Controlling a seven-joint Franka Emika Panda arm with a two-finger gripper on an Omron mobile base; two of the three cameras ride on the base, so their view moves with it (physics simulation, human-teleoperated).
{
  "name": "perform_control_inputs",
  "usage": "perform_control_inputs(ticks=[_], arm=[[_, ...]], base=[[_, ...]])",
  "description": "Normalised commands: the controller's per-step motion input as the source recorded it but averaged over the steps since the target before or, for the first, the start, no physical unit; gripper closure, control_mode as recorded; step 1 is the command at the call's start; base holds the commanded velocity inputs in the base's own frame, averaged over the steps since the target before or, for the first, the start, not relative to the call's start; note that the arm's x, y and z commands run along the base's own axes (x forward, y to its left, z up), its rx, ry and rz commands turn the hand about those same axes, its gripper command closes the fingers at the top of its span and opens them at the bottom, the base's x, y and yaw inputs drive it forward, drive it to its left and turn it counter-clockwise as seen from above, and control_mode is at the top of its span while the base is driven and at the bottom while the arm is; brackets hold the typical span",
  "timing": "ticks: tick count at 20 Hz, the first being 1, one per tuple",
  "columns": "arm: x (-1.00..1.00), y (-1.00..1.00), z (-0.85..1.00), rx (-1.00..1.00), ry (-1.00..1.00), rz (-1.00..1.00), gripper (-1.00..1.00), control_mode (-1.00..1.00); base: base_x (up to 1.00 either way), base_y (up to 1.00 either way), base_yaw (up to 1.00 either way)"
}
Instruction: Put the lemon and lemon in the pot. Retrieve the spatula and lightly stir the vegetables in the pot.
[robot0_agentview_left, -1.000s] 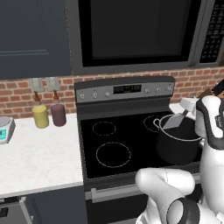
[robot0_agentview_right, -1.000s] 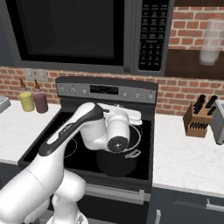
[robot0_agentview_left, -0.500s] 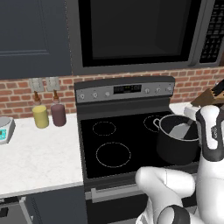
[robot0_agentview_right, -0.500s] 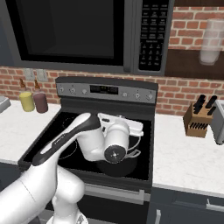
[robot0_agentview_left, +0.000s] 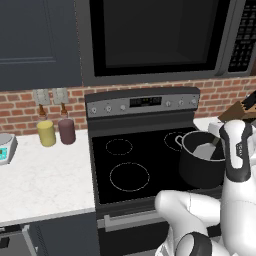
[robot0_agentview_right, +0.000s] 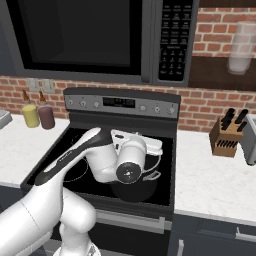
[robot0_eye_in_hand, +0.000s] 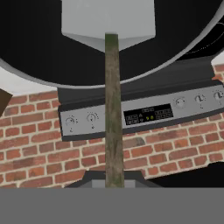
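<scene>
**Spatula blade down in the pot, handle running straight back to my gripper**

Spatula (robot0_eye_in_hand: 111, 87) is what I'm working with now. In the hand view its thin dark handle runs as one straight line from between my fingertips up to the flat light-grey blade, so the long axis lies straight up the middle of the view. The jaws are drawn in tight on the handle's near end; I read that as a firm hold.

The blade sits inside the pot's (robot0_agentview_left: 202, 167) dark mouth. From the left base view the pot stands at the stove's (robot0_agentview_left: 130, 165) front right corner, over the near right burner, and the grey blade is down inside it, away from the side of the rim nearest the arm. In the right base view the wrist is parked directly above and in front of the pot (robot0_agentview_right: 135, 190), hiding most of it.

I can't make out the lemons; the pot's interior reads plain black. I'd judge the stir calls for small sweeps of the blade, kept within the rim.
</scene>
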Motion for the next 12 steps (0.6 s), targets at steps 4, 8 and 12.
perform_control_inputs(ticks=[4,8,12], arm=[[0.0,-0.05,-0.34,0.0,-0.01,-0.02,1.0,-1.0],[0.0,-0.02,-0.56,-0.06,-0.03,-0.07,1.0,-1.0],[0.04,0.0,-0.5,-0.16,0.01,-0.08,1.0,-1.0]], base=[[0.0,0.0,0.0],[0.0,0.0,0.0],[0.0,0.0,0.0]])
